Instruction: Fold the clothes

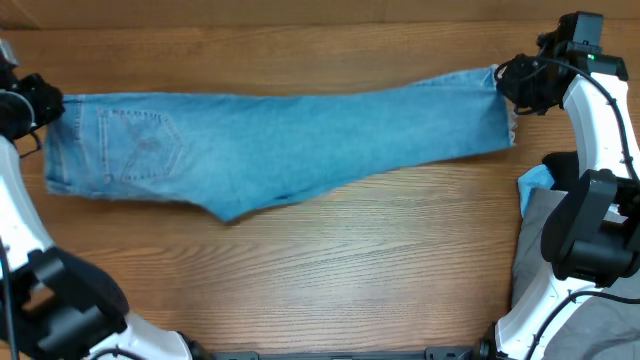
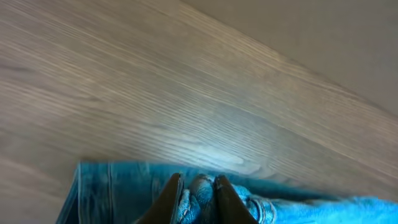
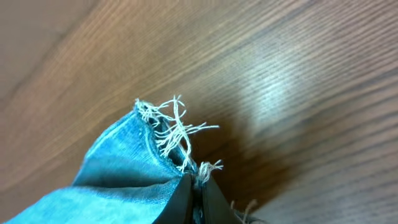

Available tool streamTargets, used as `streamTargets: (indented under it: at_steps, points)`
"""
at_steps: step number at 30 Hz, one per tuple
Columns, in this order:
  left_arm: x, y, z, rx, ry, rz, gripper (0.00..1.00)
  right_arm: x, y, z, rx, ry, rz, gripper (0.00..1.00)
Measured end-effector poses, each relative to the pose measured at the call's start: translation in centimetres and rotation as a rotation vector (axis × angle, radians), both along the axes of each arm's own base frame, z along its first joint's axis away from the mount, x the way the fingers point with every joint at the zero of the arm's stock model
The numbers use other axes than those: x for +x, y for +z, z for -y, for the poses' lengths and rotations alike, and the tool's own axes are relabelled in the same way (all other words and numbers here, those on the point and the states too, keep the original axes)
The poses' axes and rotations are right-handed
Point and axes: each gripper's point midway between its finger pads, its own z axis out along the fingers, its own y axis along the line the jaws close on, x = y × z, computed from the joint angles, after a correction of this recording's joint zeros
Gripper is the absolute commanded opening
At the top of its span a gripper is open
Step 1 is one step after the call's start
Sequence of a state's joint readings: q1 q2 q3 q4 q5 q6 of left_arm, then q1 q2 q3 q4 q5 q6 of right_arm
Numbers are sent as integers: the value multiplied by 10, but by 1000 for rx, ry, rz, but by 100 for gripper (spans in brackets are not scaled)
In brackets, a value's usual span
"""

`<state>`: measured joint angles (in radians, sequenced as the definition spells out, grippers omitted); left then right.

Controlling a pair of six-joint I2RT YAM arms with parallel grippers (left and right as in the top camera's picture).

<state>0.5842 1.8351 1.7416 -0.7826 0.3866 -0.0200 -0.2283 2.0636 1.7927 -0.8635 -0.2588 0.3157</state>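
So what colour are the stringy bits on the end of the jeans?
The stringy bits on the jeans are whitish; right wrist view shows them best.

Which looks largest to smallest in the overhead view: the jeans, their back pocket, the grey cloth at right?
1. jeans, clearly largest.
2. grey cloth and back pocket: similar visible areas. The cloth is partly hidden and cut off, so these are unranked.
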Motion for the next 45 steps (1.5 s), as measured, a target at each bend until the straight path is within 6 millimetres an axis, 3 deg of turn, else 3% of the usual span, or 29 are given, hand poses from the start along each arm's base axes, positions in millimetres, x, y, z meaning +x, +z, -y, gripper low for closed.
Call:
streamTargets:
  at_steps: [6, 11, 16, 18, 20, 32, 36, 39, 42, 45]
  points:
    - [0, -9, 10, -9, -53, -24, 4, -3, -2, -1, 13, -16, -18, 4]
    - [-9, -15, 14, -25, -62, -65, 4, -6, -3, -1, 18, -21, -31, 11]
    - [-11, -8, 15, -20, -62, -56, 4, -6, -3, -1, 18, -21, -30, 9]
    - [-13, -6, 17, -21, -63, -56, 4, -6, -3, -1, 18, -21, -31, 15]
    - [-15, -5, 19, -26, -64, -61, 4, -5, -3, -1, 16, -20, -30, 4]
    - [-24, -8, 23, -40, -71, -92, 4, -10, -5, -1, 14, -15, -48, 4]
    - [-27, -1, 22, -30, -69, -81, 4, -9, -5, -1, 9, -8, -43, 19]
    - [-28, 4, 24, -29, -74, -72, 4, 0, -8, -3, 5, -6, -20, 35]
    - [-28, 3, 27, -31, -80, -75, 4, 13, -27, -8, -4, 17, -10, 39]
    - [-28, 2, 30, -35, -87, -81, 4, 22, -63, -17, -1, 39, -43, 40]
